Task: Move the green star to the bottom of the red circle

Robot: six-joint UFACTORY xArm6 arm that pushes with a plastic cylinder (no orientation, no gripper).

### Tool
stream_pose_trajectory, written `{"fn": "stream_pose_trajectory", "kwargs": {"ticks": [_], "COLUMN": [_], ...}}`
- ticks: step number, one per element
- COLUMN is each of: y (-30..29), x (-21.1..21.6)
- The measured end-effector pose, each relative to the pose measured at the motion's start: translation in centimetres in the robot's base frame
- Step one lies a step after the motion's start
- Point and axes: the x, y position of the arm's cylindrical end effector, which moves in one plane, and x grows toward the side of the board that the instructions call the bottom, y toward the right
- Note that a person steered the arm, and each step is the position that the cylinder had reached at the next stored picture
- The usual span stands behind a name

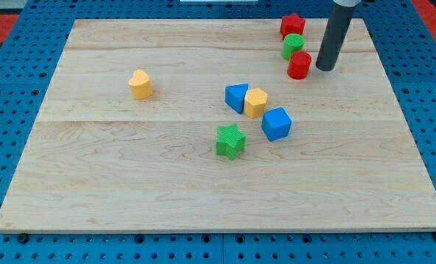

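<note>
The green star (230,141) lies near the board's middle, a little toward the view's bottom. The red circle (299,64) stands at the view's upper right, well apart from the star. My tip (325,68) rests on the board just to the right of the red circle, a small gap between them. The dark rod rises from it to the view's top edge.
A green circle (293,46) and a red star (292,26) stand in a line above the red circle. A blue triangle (236,97), a yellow hexagon (255,102) and a blue cube (276,123) cluster above right of the green star. A yellow heart (140,83) lies at the left.
</note>
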Motion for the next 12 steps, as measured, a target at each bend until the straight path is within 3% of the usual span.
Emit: {"fn": "stream_pose_trajectory", "kwargs": {"ticks": [2,3,5,6,9,11,12], "y": [-1.1,-0.3,-1.6,-5.1,-14.6,-23.4,-20.0], "x": [0.1,2.6,12.0,14.9,12.1,15.6,17.5]}}
